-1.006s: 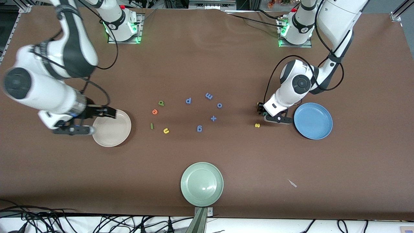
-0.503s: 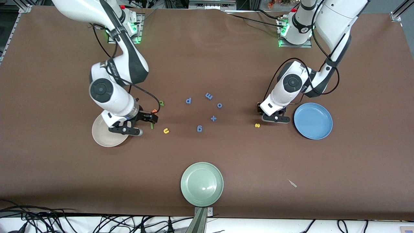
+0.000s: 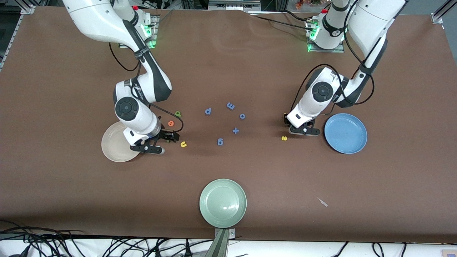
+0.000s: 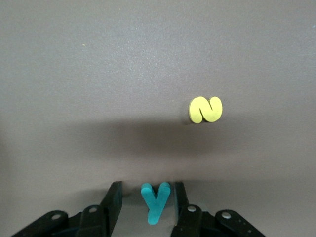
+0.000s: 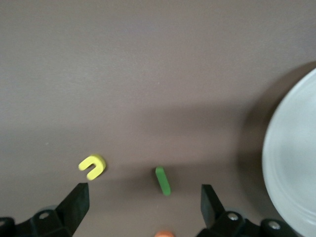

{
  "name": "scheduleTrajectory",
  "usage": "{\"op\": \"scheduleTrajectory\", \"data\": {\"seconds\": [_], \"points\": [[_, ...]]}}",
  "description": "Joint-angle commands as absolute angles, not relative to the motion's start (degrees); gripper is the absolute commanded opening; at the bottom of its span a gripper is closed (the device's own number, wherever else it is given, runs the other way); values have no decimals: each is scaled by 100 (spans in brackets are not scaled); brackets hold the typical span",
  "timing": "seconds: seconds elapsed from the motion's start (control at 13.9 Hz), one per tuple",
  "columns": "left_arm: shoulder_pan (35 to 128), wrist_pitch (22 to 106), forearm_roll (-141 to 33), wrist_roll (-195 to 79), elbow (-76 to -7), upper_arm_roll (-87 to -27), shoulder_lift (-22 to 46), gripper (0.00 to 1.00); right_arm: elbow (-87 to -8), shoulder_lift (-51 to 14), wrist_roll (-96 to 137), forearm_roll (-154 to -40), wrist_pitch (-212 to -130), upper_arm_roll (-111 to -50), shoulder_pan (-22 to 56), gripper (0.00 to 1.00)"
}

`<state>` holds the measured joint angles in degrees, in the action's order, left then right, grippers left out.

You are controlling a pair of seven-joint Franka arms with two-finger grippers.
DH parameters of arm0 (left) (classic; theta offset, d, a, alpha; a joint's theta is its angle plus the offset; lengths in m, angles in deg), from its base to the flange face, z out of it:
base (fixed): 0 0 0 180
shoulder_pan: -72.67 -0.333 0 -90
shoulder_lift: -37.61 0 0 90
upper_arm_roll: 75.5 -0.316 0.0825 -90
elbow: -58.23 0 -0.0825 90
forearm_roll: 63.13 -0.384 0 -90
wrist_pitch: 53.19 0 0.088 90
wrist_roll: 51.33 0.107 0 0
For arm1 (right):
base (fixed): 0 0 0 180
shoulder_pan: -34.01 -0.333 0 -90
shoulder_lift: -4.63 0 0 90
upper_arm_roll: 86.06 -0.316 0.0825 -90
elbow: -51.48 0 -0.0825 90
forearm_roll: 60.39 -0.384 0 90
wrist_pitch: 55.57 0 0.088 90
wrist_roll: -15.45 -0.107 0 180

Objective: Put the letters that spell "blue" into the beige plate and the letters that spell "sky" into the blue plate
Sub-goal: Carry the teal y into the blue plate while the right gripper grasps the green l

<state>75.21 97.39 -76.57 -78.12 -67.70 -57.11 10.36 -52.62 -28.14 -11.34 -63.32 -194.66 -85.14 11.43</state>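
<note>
My left gripper point(image 3: 289, 122) is down at the table beside the blue plate point(image 3: 345, 133). Its fingers bracket the teal y point(image 4: 155, 201): one touches it, the other stands a small gap away. The yellow s point(image 3: 284, 138) point(image 4: 206, 109) lies close by on the cloth. My right gripper point(image 3: 171, 137) point(image 5: 143, 193) hangs wide open over the green l point(image 5: 163, 180), between the yellow u point(image 3: 183, 144) point(image 5: 92, 166) and the beige plate point(image 3: 113, 147) point(image 5: 291, 163). Orange e point(image 3: 171, 123) point(image 5: 164, 234) and green b point(image 3: 177, 114) lie just farther from the front camera.
A pale green plate point(image 3: 222, 203) sits near the table's front edge. Several blue letters and a blue plus sign point(image 3: 235, 130) are scattered mid-table. A small pale scrap point(image 3: 322, 202) lies toward the left arm's end.
My right arm has swung in from the beige plate's outer side and come down over the l. My left gripper's fingers have narrowed around the y.
</note>
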Motion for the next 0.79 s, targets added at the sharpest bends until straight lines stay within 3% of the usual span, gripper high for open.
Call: {"op": "scheduleTrajectory", "data": {"seconds": [0.0, 0.07, 0.29, 0.57, 0.72], "points": [[7557, 9746, -7843, -7998, -6763, -5713, 1072, 47, -5714, -2860, -1039, -6224, -20154, -8509, 1143, 99], [7557, 9746, -7843, -7998, -6763, -5713, 1072, 45, -5819, -2851, -969, -6224, -20251, -8509, 1143, 99], [7557, 9746, -7843, -7998, -6745, -5713, 1063, 43, -5873, -2851, -951, -6224, -20252, -8509, 1160, 84], [7548, 9746, -7843, -7998, -6736, -5722, 1046, 28, -5873, -2877, -942, -6224, -20279, -8509, 1143, 72], [7548, 9746, -7843, -8112, -6710, -5722, 1045, 20, -5873, -2886, -951, -6224, -20287, -8509, 1125, 72]]}}
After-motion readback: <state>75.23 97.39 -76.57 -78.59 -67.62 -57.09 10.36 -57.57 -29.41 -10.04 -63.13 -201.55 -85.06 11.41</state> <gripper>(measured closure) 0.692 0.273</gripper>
